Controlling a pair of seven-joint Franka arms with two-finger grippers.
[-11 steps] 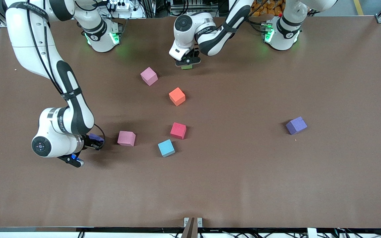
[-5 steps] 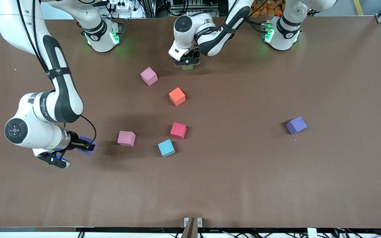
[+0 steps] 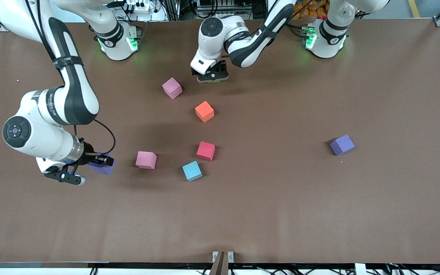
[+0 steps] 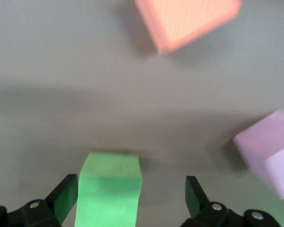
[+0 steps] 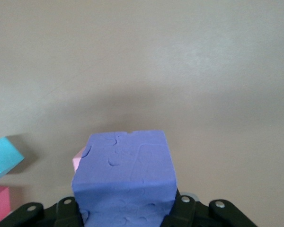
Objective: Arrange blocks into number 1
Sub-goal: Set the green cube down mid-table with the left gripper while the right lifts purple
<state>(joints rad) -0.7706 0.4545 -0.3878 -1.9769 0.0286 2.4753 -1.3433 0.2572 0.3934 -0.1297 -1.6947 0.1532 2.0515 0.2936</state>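
Foam cubes lie scattered on the brown table (image 3: pixel 319 214). From the small matte red foam cube (image 3: pixel 206 151), an orange foam cube (image 3: pixel 204 111) lies at twelve o'clock, a pink foam cube (image 3: pixel 172 88) at eleven, a second pink foam cube (image 3: pixel 146 160) at nine, a light blue foam cube (image 3: pixel 192 170) at seven, and a purple foam cube (image 3: pixel 342 145) at three, well apart. The left gripper (image 4: pixel 130 201) is rising wide open above a green foam cube (image 4: pixel 110 194) on the table. The right gripper (image 3: pixel 99 160) is clamped on a second purple foam cube (image 5: pixel 125 179), above the table at nine o'clock from the nearer pink cube.
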